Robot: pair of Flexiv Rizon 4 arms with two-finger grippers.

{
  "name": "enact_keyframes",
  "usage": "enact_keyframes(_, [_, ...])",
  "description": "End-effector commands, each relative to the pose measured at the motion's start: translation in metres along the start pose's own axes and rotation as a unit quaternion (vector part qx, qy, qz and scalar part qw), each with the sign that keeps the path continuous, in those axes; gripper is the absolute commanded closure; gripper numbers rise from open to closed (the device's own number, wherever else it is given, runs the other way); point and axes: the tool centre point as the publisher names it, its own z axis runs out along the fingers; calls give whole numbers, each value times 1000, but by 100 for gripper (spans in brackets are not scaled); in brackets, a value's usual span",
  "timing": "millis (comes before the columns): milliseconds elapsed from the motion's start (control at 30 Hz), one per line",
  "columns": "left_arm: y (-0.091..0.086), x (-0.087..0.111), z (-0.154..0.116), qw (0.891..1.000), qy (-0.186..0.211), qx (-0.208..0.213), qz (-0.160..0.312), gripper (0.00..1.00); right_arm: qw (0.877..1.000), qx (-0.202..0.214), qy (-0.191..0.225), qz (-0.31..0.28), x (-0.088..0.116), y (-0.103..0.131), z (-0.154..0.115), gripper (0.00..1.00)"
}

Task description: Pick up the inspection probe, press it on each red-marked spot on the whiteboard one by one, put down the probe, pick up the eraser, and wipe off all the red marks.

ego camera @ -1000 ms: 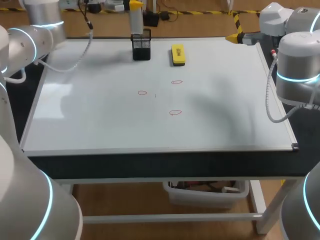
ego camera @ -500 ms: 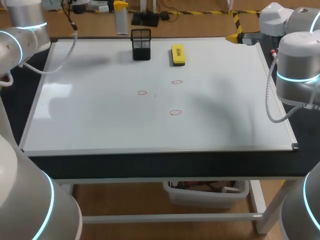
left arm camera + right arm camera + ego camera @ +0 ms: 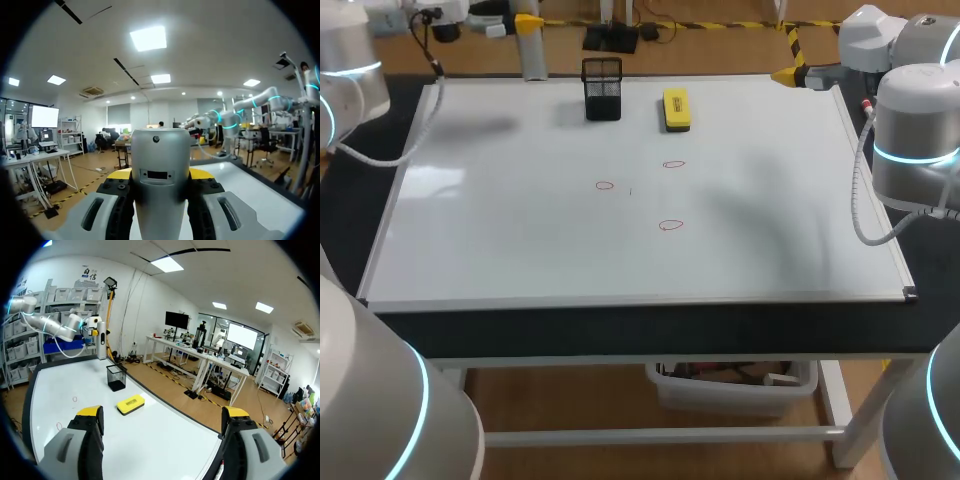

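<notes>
While head view has the left tool [image 3: 528, 22] gripping the probe [image 3: 533, 55] upright at the whiteboard's [image 3: 520, 240] 11 o'clock corner, the eraser [image 3: 676, 108] sits at 12. Left wrist: fingers clenched on the probe [image 3: 160, 170]. Right wrist: right tool [image 3: 162, 415] released, eraser [image 3: 130, 403] ahead.

Robotics lab, robot arms [image 3: 915, 130] at a whiteboard table [image 3: 520, 240], workbenches [image 3: 186, 353] with monitors [image 3: 177, 319], shelves [image 3: 30, 315] of storage bins [image 3: 56, 295].

dark table [image 3: 620, 335] carrying a whiteboard [image 3: 520, 250]; on the board a black mesh holder [image 3: 602, 88] (far edge), near it a yellow eraser [image 3: 676, 108], mid-board 3 red marks [image 3: 670, 225].
</notes>
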Motion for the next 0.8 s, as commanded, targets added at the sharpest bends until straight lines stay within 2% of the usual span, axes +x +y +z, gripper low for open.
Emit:
enact_keyframes(33, [-2,14,-12,1000,-25,-5,2,100,1000,1,0,0,0,0,0,0])
enact_keyframes(500, [11,31,-41,999,-46,-9,-5,100,1000,1,0,0,0,0,0,0])
enact_keyframes(800, [19,33,-52,998,-58,-17,-9,100,1000,1,0,0,0,0,0,0])
